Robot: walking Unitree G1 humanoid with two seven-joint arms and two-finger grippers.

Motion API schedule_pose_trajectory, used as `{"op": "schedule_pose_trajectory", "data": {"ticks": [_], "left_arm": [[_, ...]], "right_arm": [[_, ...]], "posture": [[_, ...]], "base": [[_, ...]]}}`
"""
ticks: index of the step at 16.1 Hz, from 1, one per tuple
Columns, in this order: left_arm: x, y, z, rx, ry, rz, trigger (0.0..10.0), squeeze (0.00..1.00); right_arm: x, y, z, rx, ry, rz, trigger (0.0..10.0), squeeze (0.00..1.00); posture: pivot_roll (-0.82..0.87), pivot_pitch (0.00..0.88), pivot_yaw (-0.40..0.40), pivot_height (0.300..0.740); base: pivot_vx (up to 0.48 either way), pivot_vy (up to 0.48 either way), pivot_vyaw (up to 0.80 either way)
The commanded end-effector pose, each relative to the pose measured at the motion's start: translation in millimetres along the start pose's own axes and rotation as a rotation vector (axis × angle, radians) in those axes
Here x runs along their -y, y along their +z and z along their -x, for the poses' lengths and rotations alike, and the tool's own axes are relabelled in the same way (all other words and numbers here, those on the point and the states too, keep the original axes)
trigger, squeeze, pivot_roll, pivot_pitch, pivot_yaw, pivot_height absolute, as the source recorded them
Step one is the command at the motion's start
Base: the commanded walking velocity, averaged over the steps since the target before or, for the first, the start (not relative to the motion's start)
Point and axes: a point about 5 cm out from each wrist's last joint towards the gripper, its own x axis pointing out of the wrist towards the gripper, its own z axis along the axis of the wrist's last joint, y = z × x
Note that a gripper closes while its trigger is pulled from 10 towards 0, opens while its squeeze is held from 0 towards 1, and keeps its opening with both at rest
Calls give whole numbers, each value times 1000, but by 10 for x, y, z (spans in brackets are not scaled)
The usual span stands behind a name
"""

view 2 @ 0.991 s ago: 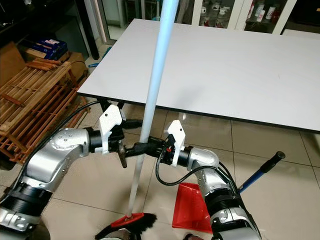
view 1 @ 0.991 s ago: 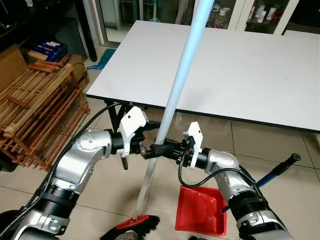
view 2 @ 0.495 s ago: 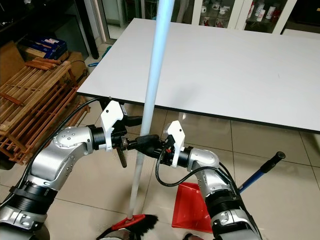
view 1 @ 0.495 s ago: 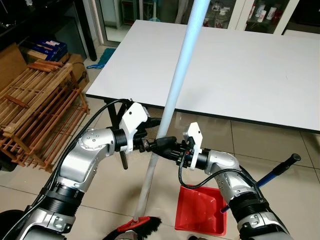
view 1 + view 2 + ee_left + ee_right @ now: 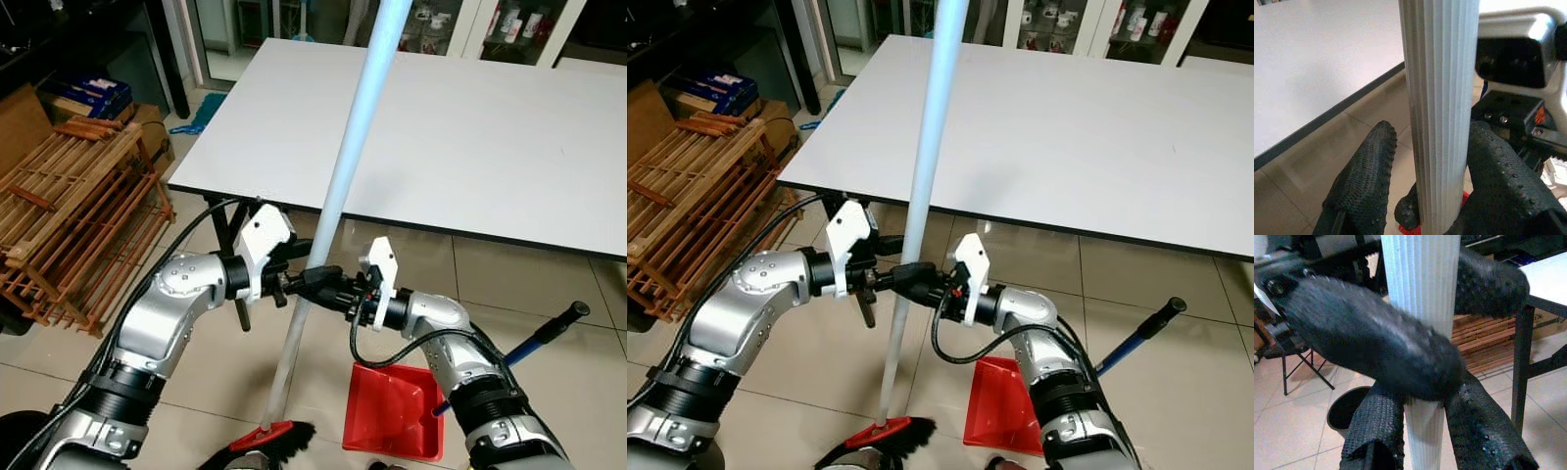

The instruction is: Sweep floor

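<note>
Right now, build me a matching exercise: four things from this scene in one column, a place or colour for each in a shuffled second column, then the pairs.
1. broom handle
2. dustpan
3. wooden rack
4. table

A. red, on the floor by the right arm
B. white top, ahead of the robot
C. pale blue, between both tools
D. slatted, on the robot's left

Pairs: 1-C, 2-A, 3-D, 4-B

Home room: white table (image 5: 470, 127) (glass cabinets (image 5: 509, 29) behind).

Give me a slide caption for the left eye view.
Both grippers, left and right, meet on the pale broom handle beside a white table, red dustpan below.
</note>
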Motion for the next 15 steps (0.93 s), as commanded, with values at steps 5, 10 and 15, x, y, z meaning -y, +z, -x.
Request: {"op": "schedule_pose_trajectory", "data": {"ticks": [5, 10, 15], "left_arm": [[44, -48, -43, -27, -22, -18, 10000, 0], [48, -25, -81, 3, -7, -5, 9647, 0], [61, -20, -100, 20, -1, 4, 0, 0]], "right_arm": [[-46, 97, -50, 50, 37, 9, 10000, 0], [-65, 87, -58, 51, 40, 4, 10000, 0], [-74, 87, -64, 52, 43, -1, 10000, 0]], "posture": [[56, 67, -5, 740], [56, 62, -2, 740], [55, 64, -1, 740]], "base": [[0, 0, 0], [0, 0, 0], [0, 0, 0]]}}
